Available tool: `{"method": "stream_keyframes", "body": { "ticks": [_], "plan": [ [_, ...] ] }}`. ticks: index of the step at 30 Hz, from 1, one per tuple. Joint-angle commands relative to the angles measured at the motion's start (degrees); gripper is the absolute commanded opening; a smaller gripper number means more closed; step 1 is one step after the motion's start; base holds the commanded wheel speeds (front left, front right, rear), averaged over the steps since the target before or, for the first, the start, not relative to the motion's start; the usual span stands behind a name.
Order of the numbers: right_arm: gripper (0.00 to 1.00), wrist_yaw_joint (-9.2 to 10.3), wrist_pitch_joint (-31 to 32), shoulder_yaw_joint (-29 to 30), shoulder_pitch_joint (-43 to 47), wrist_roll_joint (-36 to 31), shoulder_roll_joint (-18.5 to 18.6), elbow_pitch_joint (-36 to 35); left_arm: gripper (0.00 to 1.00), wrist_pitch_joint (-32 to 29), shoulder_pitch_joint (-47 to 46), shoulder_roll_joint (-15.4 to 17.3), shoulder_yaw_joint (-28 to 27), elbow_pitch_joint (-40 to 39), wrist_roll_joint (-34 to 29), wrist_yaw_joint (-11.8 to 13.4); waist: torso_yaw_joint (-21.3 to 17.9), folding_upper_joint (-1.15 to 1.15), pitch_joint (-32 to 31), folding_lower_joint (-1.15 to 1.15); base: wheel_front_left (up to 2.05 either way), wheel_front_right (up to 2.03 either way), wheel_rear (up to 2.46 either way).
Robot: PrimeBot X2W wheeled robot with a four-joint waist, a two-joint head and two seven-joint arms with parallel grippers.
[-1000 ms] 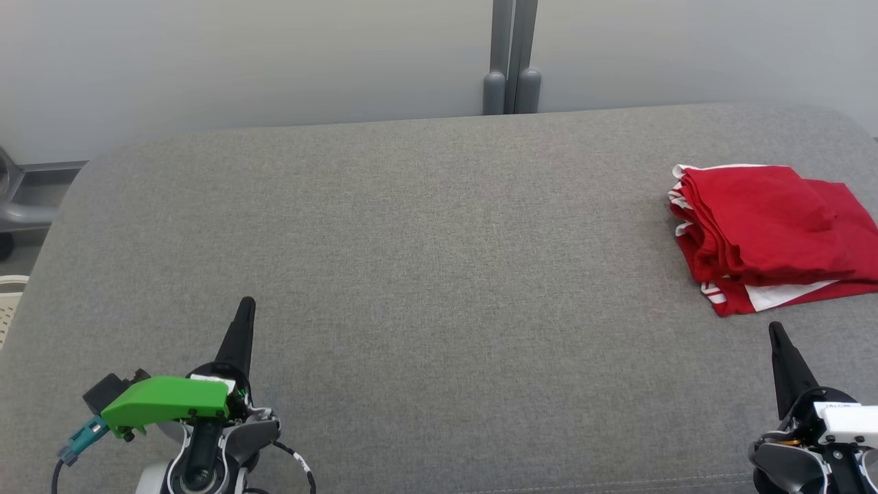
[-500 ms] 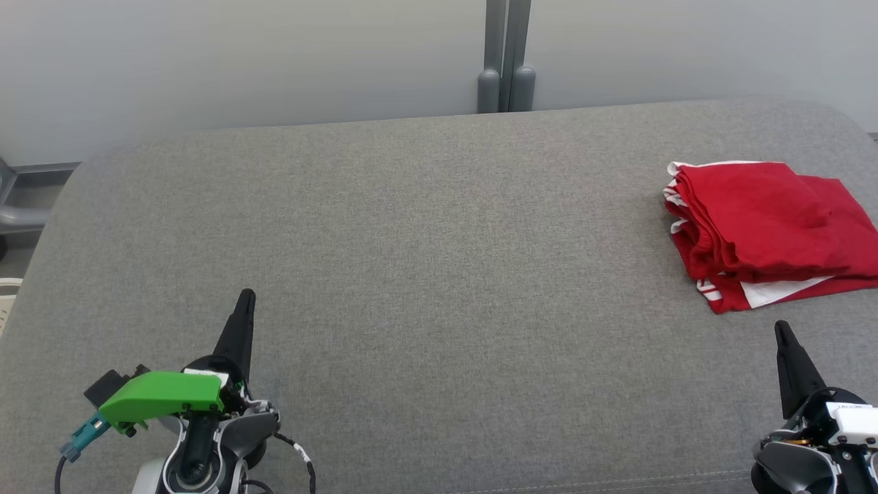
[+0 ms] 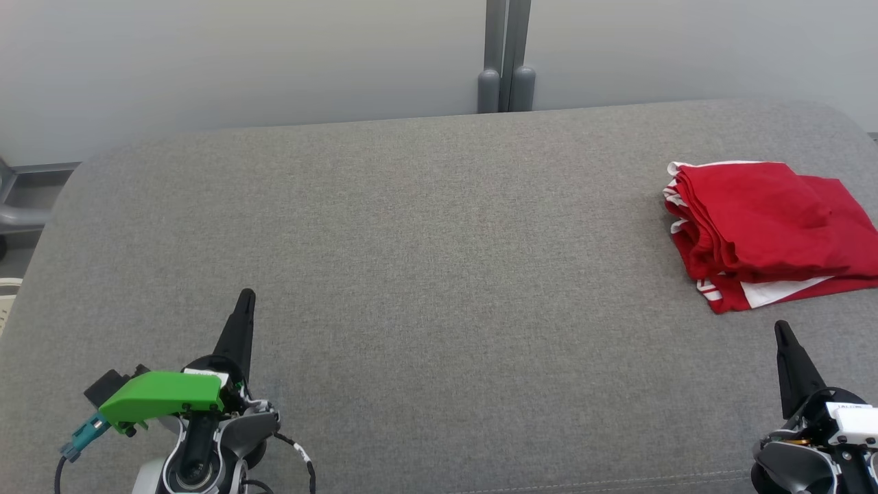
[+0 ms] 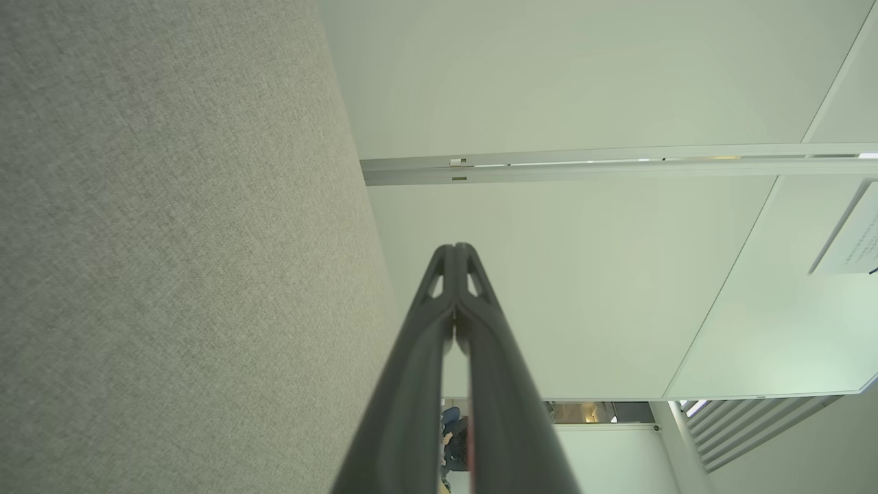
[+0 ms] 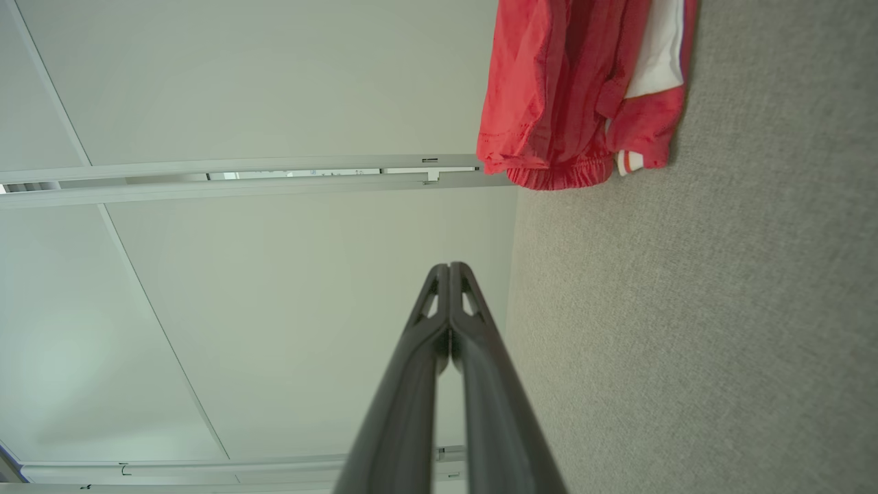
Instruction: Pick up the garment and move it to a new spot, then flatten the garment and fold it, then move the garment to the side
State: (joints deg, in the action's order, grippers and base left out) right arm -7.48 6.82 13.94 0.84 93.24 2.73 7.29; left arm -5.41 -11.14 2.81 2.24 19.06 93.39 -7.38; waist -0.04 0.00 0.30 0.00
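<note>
The garment (image 3: 761, 230) is red with white trim and lies folded in a compact stack at the right side of the grey fabric surface (image 3: 425, 261). In the right wrist view the garment (image 5: 576, 89) sits ahead of the fingers, apart from them. My right gripper (image 3: 780, 329) is shut and empty, just in front of the garment's near edge. At the lower left my left gripper (image 3: 245, 296) is shut and empty too, far from the garment. Each wrist view shows its two fingertips pressed together: left gripper (image 4: 455, 248), right gripper (image 5: 449, 267).
A pale wall (image 3: 240, 62) with a grey upright post (image 3: 505, 58) stands behind the surface's far edge. Grey furniture parts (image 3: 20, 213) show past the left edge. The surface rounds off at both far corners.
The head camera shifted slightly at first, so the whole picture moved a little. Over the last half second nothing moves; both grippers stay shut and still.
</note>
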Motion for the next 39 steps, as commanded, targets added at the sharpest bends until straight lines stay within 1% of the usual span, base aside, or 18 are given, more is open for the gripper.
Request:
{"method": "stream_keyframes", "body": {
  "ticks": [1, 39],
  "plan": [
    [0.00, -0.02, 0.17, 0.09, 0.39, 0.20, 0.28, -0.26, 0.00, 0.01, -0.75, 0.06, -0.07, 0.06, 0.37, -0.28, 0.00, 0.00, 0.00, 0.00, 0.00, 0.00, 0.00],
    [0.00, -0.02, 0.16, 0.08, 0.39, 0.21, 0.28, -0.27, 0.00, 0.02, -0.74, 0.06, -0.06, 0.04, 0.38, -0.29, 0.00, 0.00, 0.00, 0.00, 0.00, 0.00, 0.00]
  ]
}}
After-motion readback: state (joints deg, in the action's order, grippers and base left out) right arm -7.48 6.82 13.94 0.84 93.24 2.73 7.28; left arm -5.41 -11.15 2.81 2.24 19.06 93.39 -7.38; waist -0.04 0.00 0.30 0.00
